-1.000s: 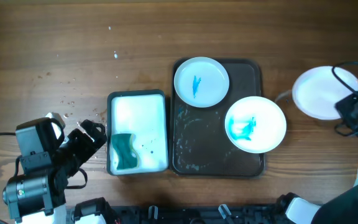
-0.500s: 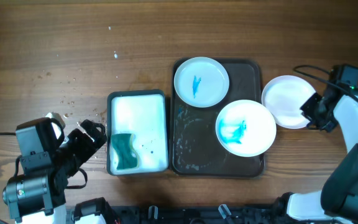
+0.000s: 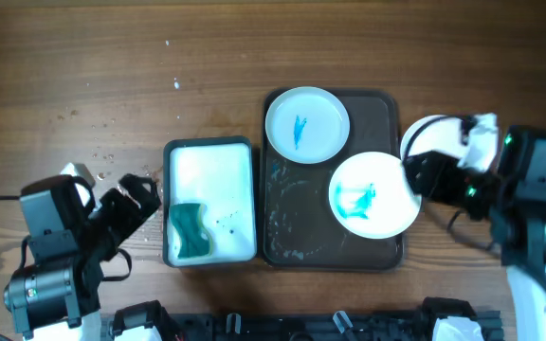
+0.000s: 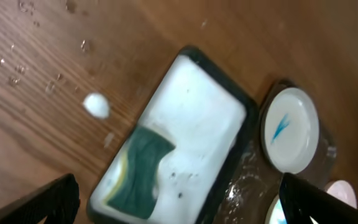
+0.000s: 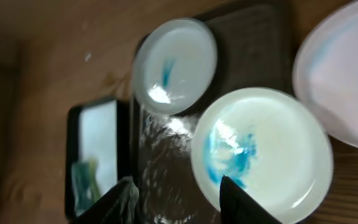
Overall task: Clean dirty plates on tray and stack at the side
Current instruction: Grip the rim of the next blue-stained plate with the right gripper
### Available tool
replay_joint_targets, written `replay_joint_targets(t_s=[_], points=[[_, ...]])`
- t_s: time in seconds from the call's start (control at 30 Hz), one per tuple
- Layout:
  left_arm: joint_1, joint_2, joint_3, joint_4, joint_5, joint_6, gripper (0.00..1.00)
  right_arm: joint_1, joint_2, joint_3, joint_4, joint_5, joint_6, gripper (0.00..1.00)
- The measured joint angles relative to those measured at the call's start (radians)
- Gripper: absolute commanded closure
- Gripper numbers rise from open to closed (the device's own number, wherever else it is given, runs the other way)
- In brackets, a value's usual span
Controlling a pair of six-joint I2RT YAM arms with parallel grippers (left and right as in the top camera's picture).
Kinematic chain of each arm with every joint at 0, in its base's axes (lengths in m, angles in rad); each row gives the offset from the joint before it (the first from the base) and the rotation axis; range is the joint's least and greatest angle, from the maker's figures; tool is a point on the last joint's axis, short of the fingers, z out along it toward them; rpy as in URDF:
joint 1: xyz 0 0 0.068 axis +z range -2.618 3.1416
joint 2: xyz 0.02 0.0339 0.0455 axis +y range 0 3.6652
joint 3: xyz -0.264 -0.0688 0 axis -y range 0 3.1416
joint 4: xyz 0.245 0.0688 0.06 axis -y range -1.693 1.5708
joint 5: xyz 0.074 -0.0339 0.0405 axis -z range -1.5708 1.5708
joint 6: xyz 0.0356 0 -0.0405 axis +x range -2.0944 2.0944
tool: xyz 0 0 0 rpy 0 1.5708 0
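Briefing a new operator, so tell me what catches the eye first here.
Two white plates streaked blue-teal stand out on the dark tray: the heavier-smeared plate at its near right, the lighter-smeared plate at its far left. Left of it, a teal sponge lies in the white tray; a third plate lies beside its right edge.

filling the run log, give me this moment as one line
left gripper open, near white tray | right gripper open over smeared plate | dark tray holds two smeared plates | clean plate on table right of tray
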Motion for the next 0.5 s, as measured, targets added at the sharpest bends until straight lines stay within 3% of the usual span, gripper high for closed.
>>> replay_joint_targets(t_s=[0.03, 0.07, 0.1, 0.13, 0.17, 0.27, 0.33, 0.37, 0.5], points=[[0.000, 0.000, 0.000, 0.024, 0.004, 0.000, 0.00, 0.037, -0.017, 0.000, -0.014, -0.011, -0.013, 0.47], [0.000, 0.000, 0.000, 0.034, 0.008, 0.000, 0.00, 0.084, -0.030, 0.000, -0.027, -0.027, -0.028, 0.26], [0.000, 0.000, 0.000, 0.037, 0.046, -0.001, 0.00, 0.114, -0.032, 0.000, -0.031, -0.039, -0.042, 0.20], [0.000, 0.000, 0.002, 0.021, 0.080, 0.000, 0.00, 0.133, -0.031, 0.000, -0.029, -0.043, -0.045, 0.21], [0.001, 0.000, 0.001, 0.009, 0.110, 0.000, 0.00, 0.146, -0.024, 0.000, -0.027, -0.047, -0.053, 0.28], [-0.004, 0.006, 0.001, -0.003, 0.200, 0.020, 0.00, 0.178, 0.015, -0.001, -0.021, -0.059, -0.057, 0.32], [-0.028, 0.022, 0.002, -0.020, 0.231, 0.035, 0.30, 0.191, 0.061, -0.001, -0.020, -0.061, -0.063, 0.39], [-0.041, 0.031, 0.001, -0.027, 0.240, 0.041, 0.34, 0.198, 0.084, -0.002, -0.020, -0.061, -0.063, 0.41], [-0.182, 0.110, -0.001, -0.040, 0.195, 0.106, 0.34, 0.232, 0.163, -0.002, -0.016, -0.062, -0.067, 0.44]])
